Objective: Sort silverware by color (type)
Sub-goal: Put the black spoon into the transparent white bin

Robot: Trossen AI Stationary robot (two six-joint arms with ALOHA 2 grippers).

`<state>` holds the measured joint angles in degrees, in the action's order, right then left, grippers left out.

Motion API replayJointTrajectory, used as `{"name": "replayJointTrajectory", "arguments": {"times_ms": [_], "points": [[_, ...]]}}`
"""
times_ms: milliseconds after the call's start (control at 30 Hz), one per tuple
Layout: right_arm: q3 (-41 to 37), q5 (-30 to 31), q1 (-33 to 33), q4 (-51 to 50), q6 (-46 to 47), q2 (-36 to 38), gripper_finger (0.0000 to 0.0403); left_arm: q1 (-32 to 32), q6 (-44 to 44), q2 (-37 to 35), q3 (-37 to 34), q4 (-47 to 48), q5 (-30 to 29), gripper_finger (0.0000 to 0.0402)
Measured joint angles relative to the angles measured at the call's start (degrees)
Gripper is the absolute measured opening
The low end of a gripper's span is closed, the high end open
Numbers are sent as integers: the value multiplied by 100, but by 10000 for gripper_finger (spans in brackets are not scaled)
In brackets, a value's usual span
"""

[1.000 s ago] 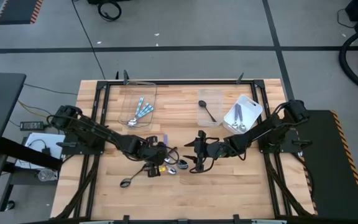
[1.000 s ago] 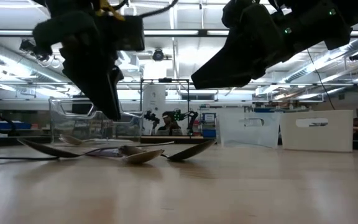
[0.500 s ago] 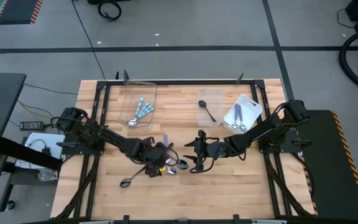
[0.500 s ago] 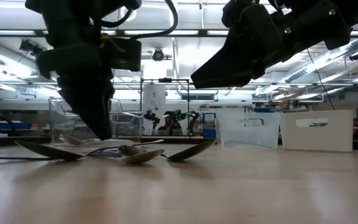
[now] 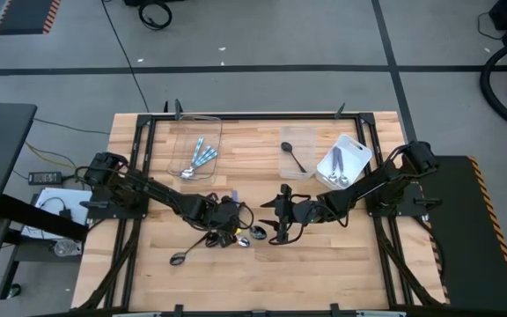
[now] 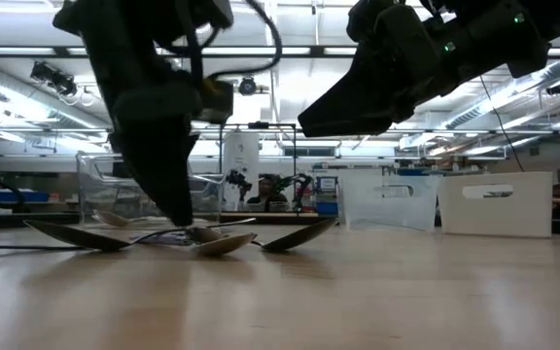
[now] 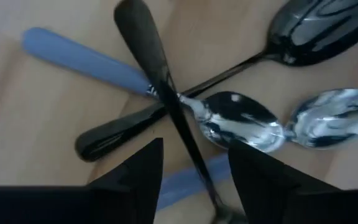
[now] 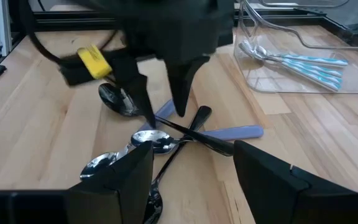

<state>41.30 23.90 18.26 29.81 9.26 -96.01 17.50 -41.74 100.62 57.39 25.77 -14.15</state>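
Note:
A pile of spoons (image 5: 238,231) lies crossed at the table's middle: a dark spoon (image 7: 166,93) over a silver spoon with a light-blue handle (image 7: 86,57), another dark spoon (image 7: 316,31) and a second silver bowl (image 7: 334,118). My left gripper (image 5: 225,220) is open, low over the pile, fingers pointing down on either side of the top dark spoon's handle (image 8: 197,118). My right gripper (image 5: 276,216) is open and empty just right of the pile, above the table. My left gripper's open fingers (image 8: 182,93) come from above and stand across the top dark spoon's handle (image 7: 185,137), one on each side. Whether they touch it I cannot tell. The spoon lies on the pile.
The top dark spoon's bowl lies nearer the front left. At the back stand a clear container (image 5: 196,150) with blue-handled spoons, a small clear one (image 5: 296,157) with a dark spoon, and a white bin (image 5: 343,163) with spoons.
My left gripper has come down onto the pile and shifted a little toward the table's right edge. The spoons have stayed where they were.

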Motion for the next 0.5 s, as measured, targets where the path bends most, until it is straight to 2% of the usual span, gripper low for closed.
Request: {"name": "replayJointTrajectory", "arguments": {"times_ms": [200,500], "points": [[-4,0,0,47,1,2,231,-32,67,270,-11,27,8,188],[-4,0,0,44,0,2,231,-36,196,289,-5,46,-2,132]]}}
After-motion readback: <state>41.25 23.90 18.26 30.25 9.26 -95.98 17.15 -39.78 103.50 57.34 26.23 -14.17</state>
